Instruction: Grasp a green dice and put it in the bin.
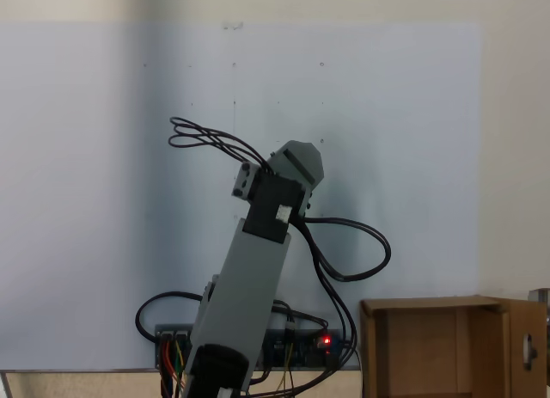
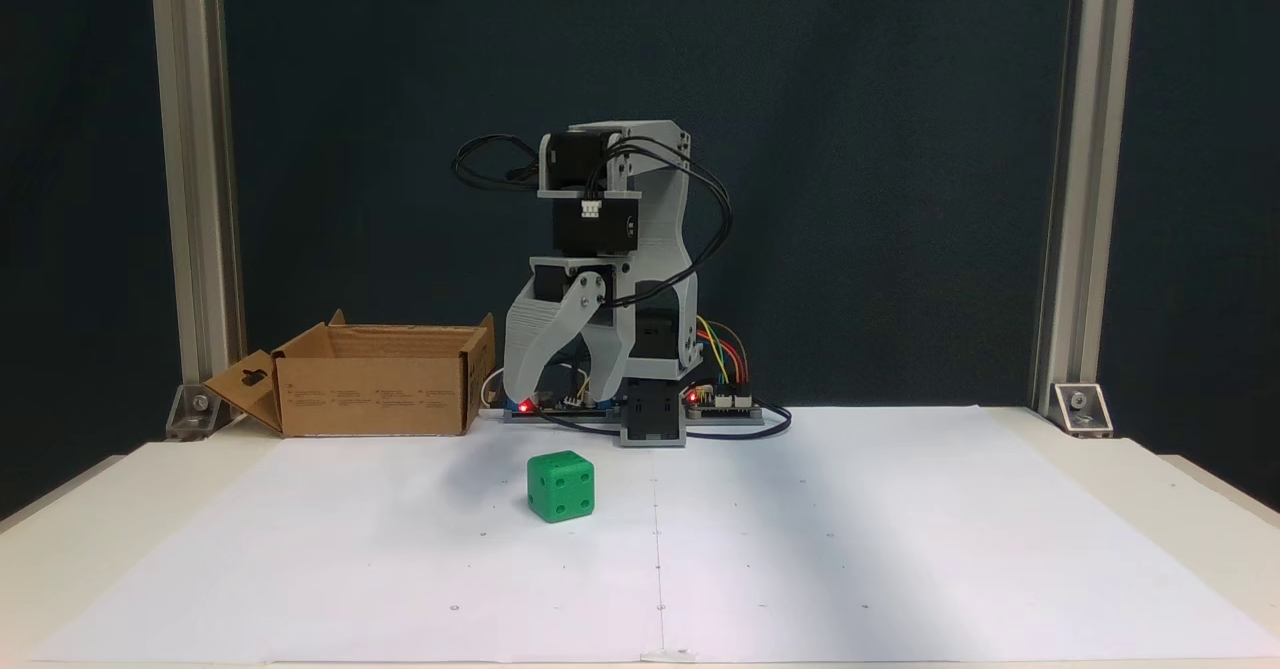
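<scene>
White paper covers my pale table (image 2: 1150,479), with a dark backdrop and two aluminium posts behind it. Nearest the front camera sits the green dice (image 2: 560,486), a rounded plastic cube with sunken pips; it rests flat on the paper, one vertical edge turned toward the camera, four pips showing on its right face. Being a cube, it has no long axis. It lies directly below my gripper (image 2: 550,394), apart from it.

My jaws hang tips down just above the table by my base, slightly open, with nothing between them. They are grey printed plastic, one a broad curved shell, the other a slimmer finger. Black motors stack above them, looped with black cables; a small white label on one motor is too small to read.

To the left of my jaws in that same fixed view stands the bin (image 2: 375,394), plain brown cardboard with upright flaps and one flap folded outward. Lines of print run across its front wall, too fine to read. Red lights glow on the boards (image 2: 720,401) by my base.

In a fixed view from above, my grey arm (image 1: 249,278) rises over the paper, and the bin (image 1: 430,346) sits at lower right.
</scene>
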